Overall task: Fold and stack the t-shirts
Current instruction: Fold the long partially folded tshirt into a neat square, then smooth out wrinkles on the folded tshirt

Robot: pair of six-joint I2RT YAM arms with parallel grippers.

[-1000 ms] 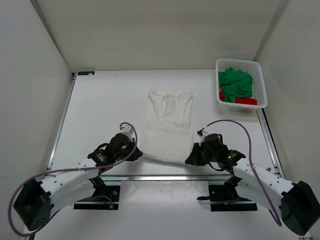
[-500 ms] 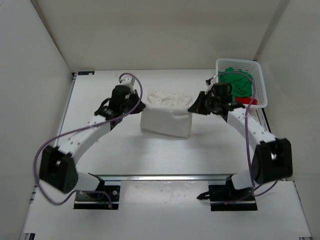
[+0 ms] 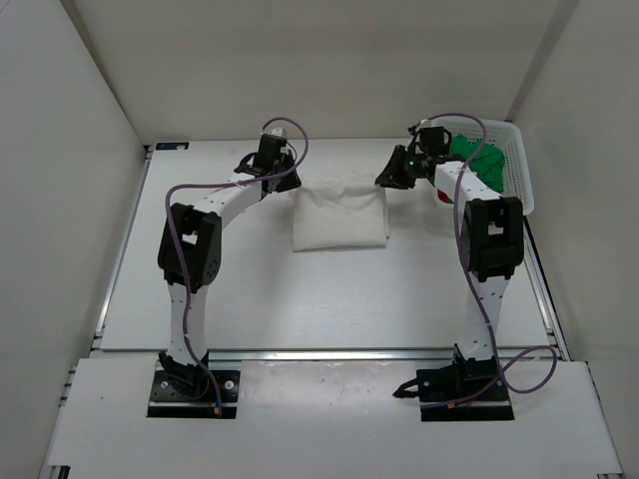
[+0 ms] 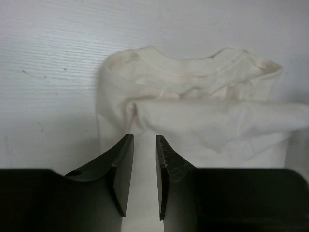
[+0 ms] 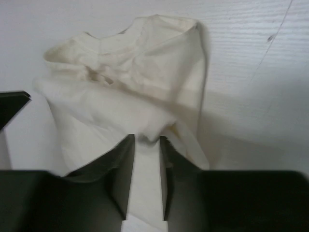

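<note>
The white t-shirt (image 3: 337, 215) lies folded in half on the table (image 3: 220, 269), its near half laid over the far half towards the collar. My left gripper (image 3: 291, 183) is at its far left corner and my right gripper (image 3: 387, 180) at its far right corner. In the left wrist view the jaws (image 4: 144, 137) are nearly closed with white cloth (image 4: 203, 121) between them. In the right wrist view the jaws (image 5: 147, 137) are parted, with a bunched bit of the shirt (image 5: 120, 87) at their tips. The green t-shirt (image 3: 479, 160) and a sliver of the red one (image 3: 438, 194) lie in the basket.
The white lattice basket (image 3: 521, 175) stands at the far right corner, right beside my right arm. Both arms are stretched far out over the table. White walls close in the back and sides.
Both grippers have carried the shirt's near edge from the front of the table up to the collar end, folding the shirt in half. Both arms are now fully extended.
</note>
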